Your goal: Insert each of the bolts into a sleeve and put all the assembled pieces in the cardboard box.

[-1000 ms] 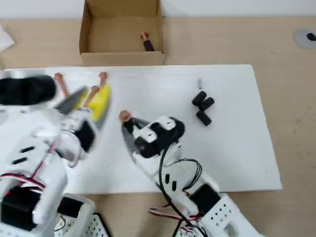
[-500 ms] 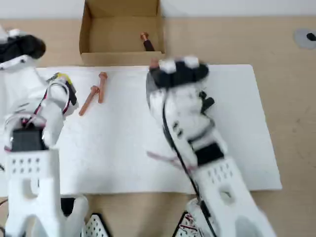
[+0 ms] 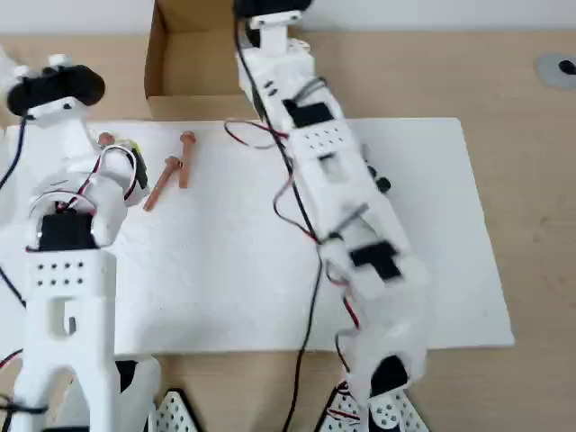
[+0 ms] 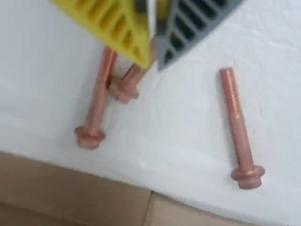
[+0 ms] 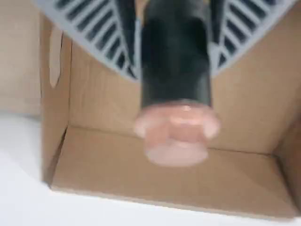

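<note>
Cardboard box (image 3: 193, 67) sits on the bench (image 3: 531, 162), its front wall against the far edge of the white board (image 3: 180, 288). High view: right arm (image 3: 324, 153) is stretched across the board with its end over the box's right half, hiding much of the box floor, so I can't count what's inside from here. Three bare bolts (image 3: 186, 155) lie on the board just short of the box's front wall, toward its left corner, with the left arm (image 3: 67, 225) beside them. One loose sleeve (image 3: 382, 184) peeks out from behind the right arm, well away from the box and off its right corner; any others there are hidden. Left wrist view: left tool (image 4: 153, 63) is clenched on nothing, tips together, hovering over two bolts that touch each other; the third lies apart from that pair. All three heads point toward the box side of the board. Right wrist view: right tool (image 5: 174, 47) is grasping an assembled piece (image 5: 175, 84), a black sleeve with the copper bolt head sticking out of its lower end, hanging over the open box, clear of the floor. Status, my read: this piece is one release from done. Three bolts left to sleeve and box, none of them picked up yet.
</note>
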Motion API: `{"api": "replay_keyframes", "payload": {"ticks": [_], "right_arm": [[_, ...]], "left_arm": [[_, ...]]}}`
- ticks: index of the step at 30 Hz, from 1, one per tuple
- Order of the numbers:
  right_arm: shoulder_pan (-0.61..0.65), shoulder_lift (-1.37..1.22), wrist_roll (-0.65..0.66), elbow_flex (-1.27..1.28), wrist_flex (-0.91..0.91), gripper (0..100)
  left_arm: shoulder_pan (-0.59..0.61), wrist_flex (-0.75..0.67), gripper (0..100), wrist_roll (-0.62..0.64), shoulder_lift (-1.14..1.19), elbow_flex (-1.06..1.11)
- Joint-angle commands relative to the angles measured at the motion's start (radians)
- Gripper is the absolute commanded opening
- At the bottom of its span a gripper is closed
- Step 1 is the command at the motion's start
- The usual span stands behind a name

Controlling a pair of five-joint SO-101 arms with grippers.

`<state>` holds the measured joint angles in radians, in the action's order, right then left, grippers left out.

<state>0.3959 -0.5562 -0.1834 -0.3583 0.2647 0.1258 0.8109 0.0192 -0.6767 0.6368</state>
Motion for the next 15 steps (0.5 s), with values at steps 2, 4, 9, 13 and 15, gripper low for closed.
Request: {"api": "replay_keyframes", "payload": {"ticks": [2, 4, 9, 13, 15], "right_arm": [[-0.01, -0.297, 0.055, -0.484, 0.104, 1.3], [-0.012, -0.418, 0.055, -0.65, 0.158, 1.3], [-0.007, -0.69, 0.081, -1.0, 0.226, 1.3], [0.001, -0.845, 0.133, -1.171, 0.241, 5.5], [0.002, -0.889, 0.133, -1.216, 0.244, 11.7]], "left_arm": [[0.051, -0.037, 1, -0.012, 0.085, -0.012], [0.084, -0.041, 1, -0.011, 0.151, -0.032], [0.155, -0.041, 1, -0.011, 0.305, -0.109], [0.166, -0.041, 1, -0.02, 0.406, -0.152], [0.166, -0.041, 1, -0.021, 0.447, -0.169]]}}
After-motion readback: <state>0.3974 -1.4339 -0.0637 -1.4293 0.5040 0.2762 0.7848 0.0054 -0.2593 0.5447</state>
